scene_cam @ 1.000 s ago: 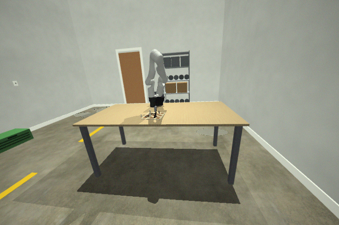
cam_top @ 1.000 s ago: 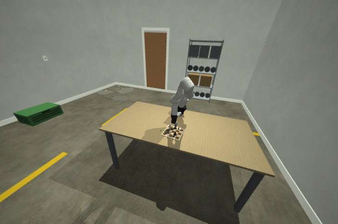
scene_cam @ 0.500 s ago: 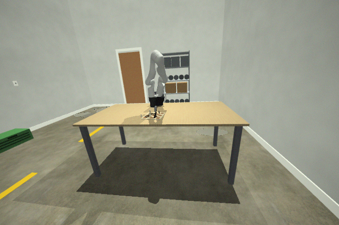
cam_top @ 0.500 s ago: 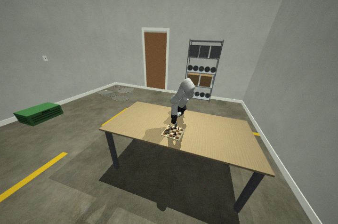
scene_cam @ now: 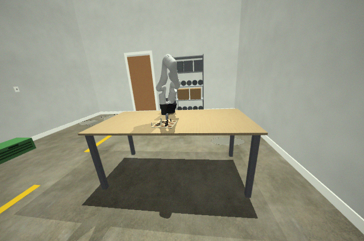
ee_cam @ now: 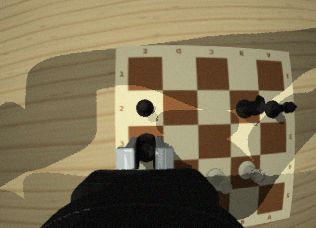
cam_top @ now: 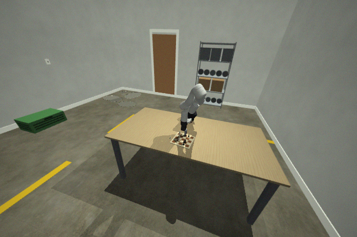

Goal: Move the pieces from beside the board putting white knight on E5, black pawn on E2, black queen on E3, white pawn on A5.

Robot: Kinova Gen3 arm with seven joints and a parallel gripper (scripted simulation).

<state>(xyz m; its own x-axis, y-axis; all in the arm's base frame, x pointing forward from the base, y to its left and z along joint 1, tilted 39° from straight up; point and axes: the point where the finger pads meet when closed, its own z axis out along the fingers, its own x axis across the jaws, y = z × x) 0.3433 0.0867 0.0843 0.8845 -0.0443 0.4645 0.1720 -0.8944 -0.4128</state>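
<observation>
The chessboard (ee_cam: 120, 57) (cam_top: 187, 145) lies on the table. My gripper (ee_cam: 146, 148) (cam_top: 185, 134) points down at the board's E side. It is shut on the black queen (ee_cam: 146, 147), whose dark head shows between the fingers over E3. Whether its base touches the board is hidden. The black pawn (ee_cam: 145, 108) (cam_top: 188, 136) (scene_cam: 170, 120) stands upright on E2, just in front of the fingers. The white pawn (cam_top: 169, 137) (scene_cam: 151, 124) stands on the table left of the board in the top and exterior views. E5 is hidden under the gripper body in the wrist view, and I cannot make out the white knight surely.
Two black pieces stand on B2 (ee_cam: 244, 108) and A2 (ee_cam: 272, 109). Pale pieces stand near C4 (ee_cam: 216, 174) and on B4 (ee_cam: 246, 169), close to the gripper body's right side. The arm's shadow darkens parts of the board.
</observation>
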